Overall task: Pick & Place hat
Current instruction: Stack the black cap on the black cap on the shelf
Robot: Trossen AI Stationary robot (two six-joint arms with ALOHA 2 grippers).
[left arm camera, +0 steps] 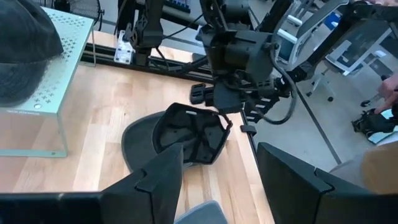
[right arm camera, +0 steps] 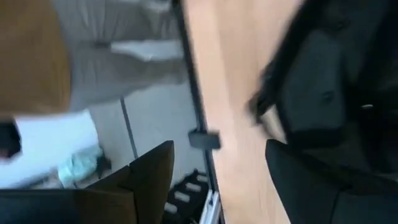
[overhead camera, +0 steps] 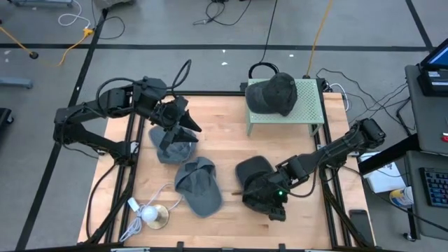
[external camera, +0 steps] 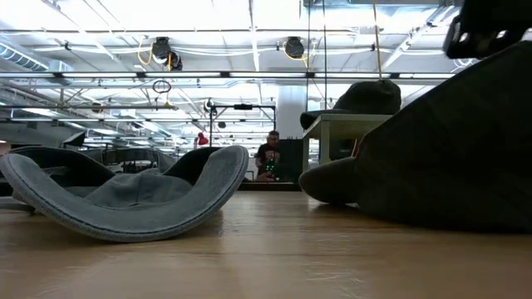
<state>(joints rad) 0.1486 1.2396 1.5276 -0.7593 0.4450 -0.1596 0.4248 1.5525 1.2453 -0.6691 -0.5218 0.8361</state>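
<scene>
- Left of the green stand (overhead camera: pixel 301 105), the left gripper (overhead camera: pixel 183 120) hangs high above the upper grey cap (overhead camera: pixel 170 143); its fingers (left arm camera: pixel 165 180) are spread in the left wrist view, with nothing between them.
- Below that cap, further from the stand, a second grey cap (overhead camera: pixel 199 185) lies upside down on the table (overhead camera: pixel 224 133), its brim curling upward in the low view.
- Near the table's front corner, well apart from the stand, a small round brass-coloured object (overhead camera: pixel 155 217) sits on a white cable (overhead camera: pixel 140 206).
- On the stand itself rests a dark cap (overhead camera: pixel 274 93), which I judge to be one already placed.
- Below the stand, towards the table's front, the black cap (overhead camera: pixel 253 170) lies upside down, and the right gripper (overhead camera: pixel 274 203) is at its edge; the fingers (right arm camera: pixel 149 171) look parted in the right wrist view, and I cannot tell whether they touch the cap.
- Step in hand, as I judge it: the pick, with both arms near caps and neither holding one.
- Next move likely calls for closing on a brim or crown edge, lifting clear, and carrying the cap to the stand, where the dark cap leaves limited room.
</scene>
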